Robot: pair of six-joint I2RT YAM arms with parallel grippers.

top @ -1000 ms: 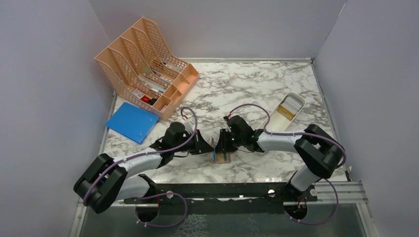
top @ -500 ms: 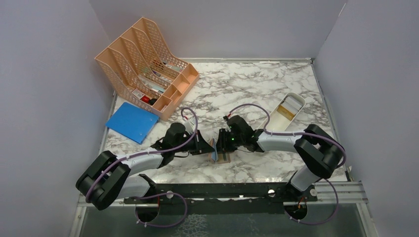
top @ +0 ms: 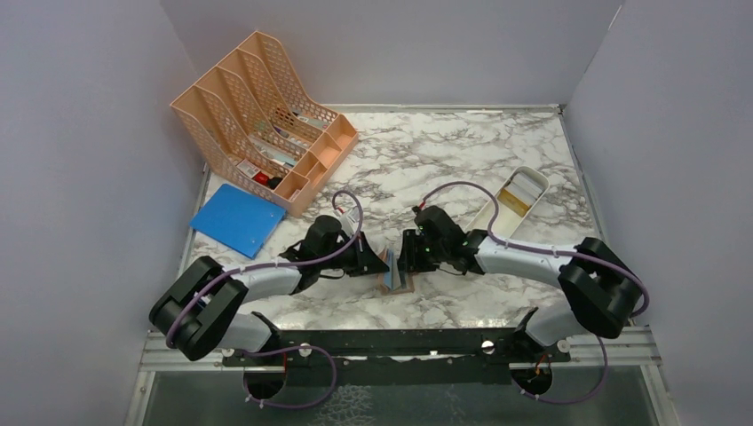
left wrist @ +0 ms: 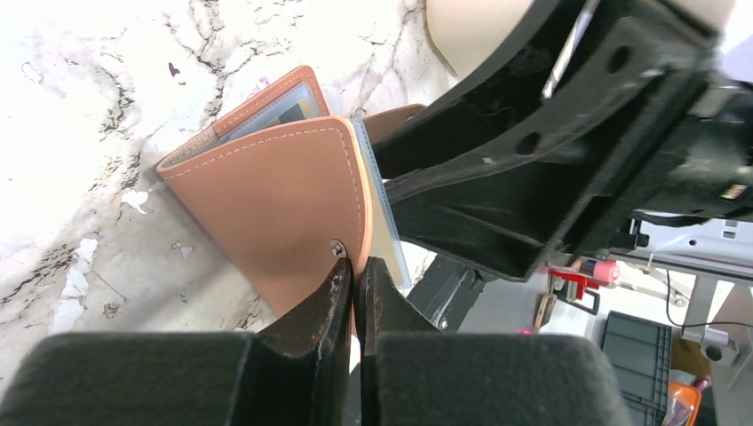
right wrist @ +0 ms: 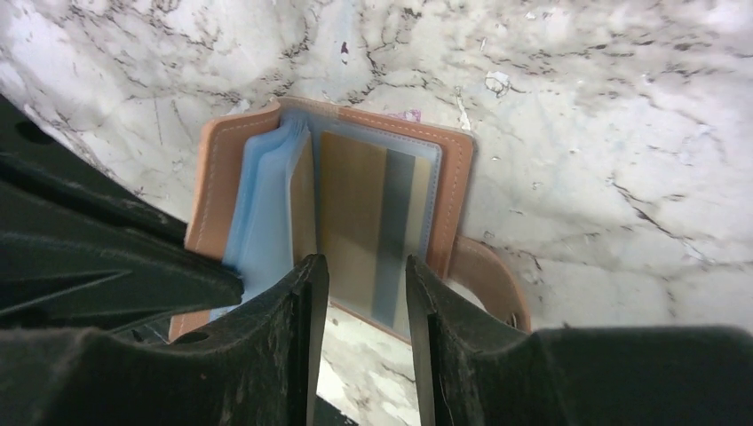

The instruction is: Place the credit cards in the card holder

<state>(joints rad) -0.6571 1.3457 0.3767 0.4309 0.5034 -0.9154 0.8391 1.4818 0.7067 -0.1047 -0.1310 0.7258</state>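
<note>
Three pale walls enclose a marble tabletop bearing the card holder.

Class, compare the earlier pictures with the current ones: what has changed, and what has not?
The right jaws have opened over the gold card in the card holder, and the right arm swung outward. The left jaws stay shut on the holder's cover; tray and organiser unmoved.

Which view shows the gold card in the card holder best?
The right wrist view: the gold card faces the camera behind a clear pocket of the open card holder. The left wrist view shows mostly the holder's tan cover; the top view shows the holder too small to make out any card.
</note>
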